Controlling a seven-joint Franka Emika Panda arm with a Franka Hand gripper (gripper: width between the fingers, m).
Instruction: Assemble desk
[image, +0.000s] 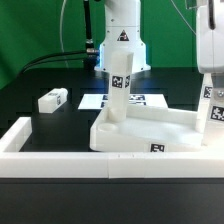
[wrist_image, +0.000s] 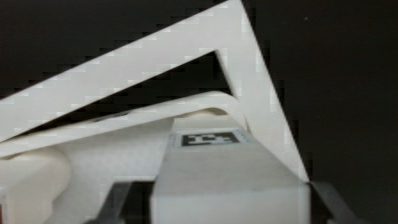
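Observation:
The white tabletop slab (image: 140, 128) with its raised rim lies on the black table, a small tag on its front edge. My gripper (image: 223, 89) is shut on a white tagged leg post (image: 119, 88) that stands upright, its foot at the slab's corner on the exterior view's right. In the wrist view the same leg post (wrist_image: 228, 175) fills the space between my gripper (wrist_image: 231, 205), with dark fingers (wrist_image: 128, 203) pressed on both sides and the post's tag facing the camera. A second leg post (image: 213, 105) stands upright at the slab's corner on the exterior view's left.
A loose leg post (image: 52, 99) lies flat on the table at the exterior view's left. The marker board (image: 140, 101) lies behind the slab. A long low white border wall (image: 60, 162) runs along the front and turns back at the left.

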